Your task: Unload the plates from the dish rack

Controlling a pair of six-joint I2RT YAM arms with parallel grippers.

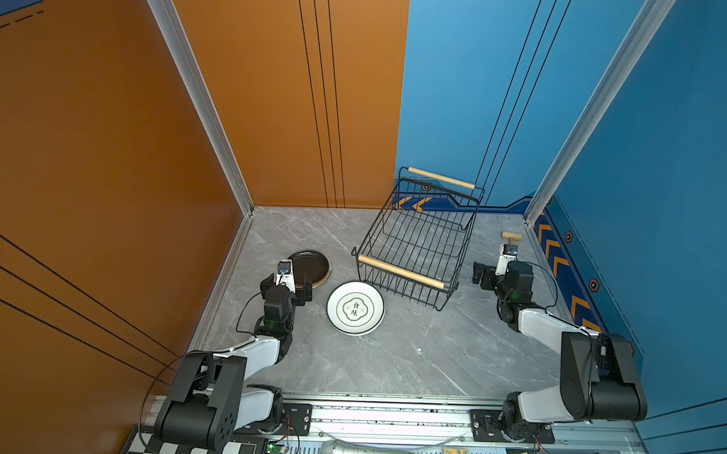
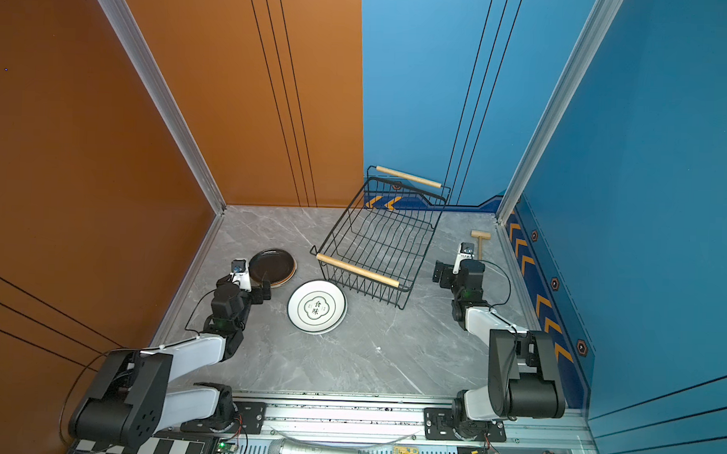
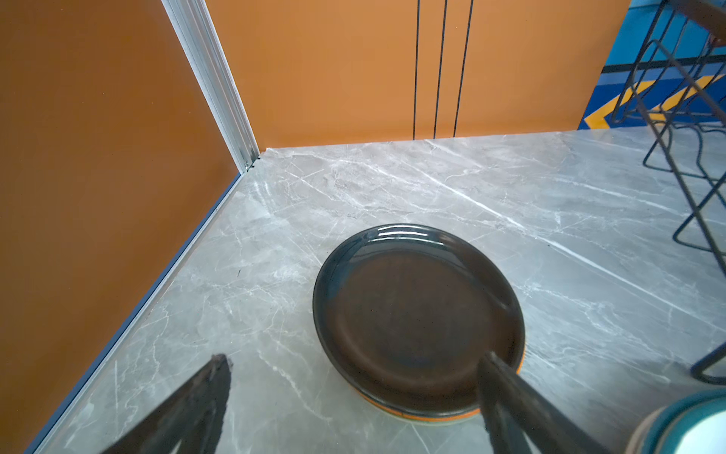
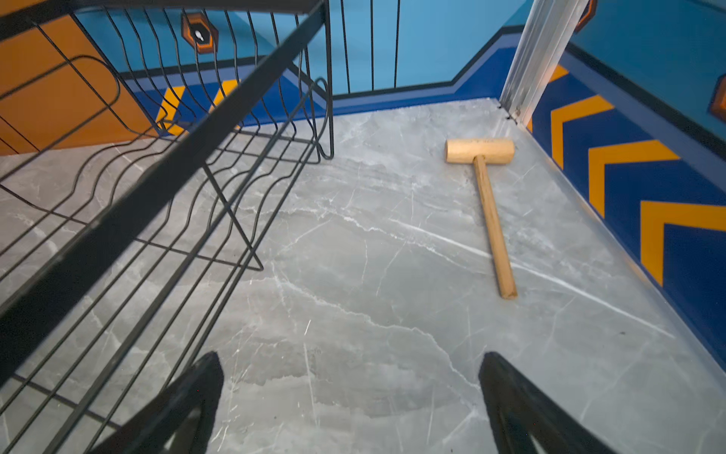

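Dish rack (image 1: 415,238): black wire, two wooden handles, empty. Stands askew toward the far edge of the tabletop (image 1: 390,353), right of centre.
Dark plates (image 3: 416,314): stacked, an orange rim showing beneath, near the left edge.
White plates (image 1: 355,307): stacked, printed centre, just beside the rack's near handle.
Left tool (image 3: 353,365): jaws wide, holding nothing, one finger (image 3: 506,393) over the dark stack's near rim.
Right tool (image 4: 349,369): jaws wide, holding nothing, between rack and right edge.
Wooden mallet (image 4: 487,196): lying near the far right corner.
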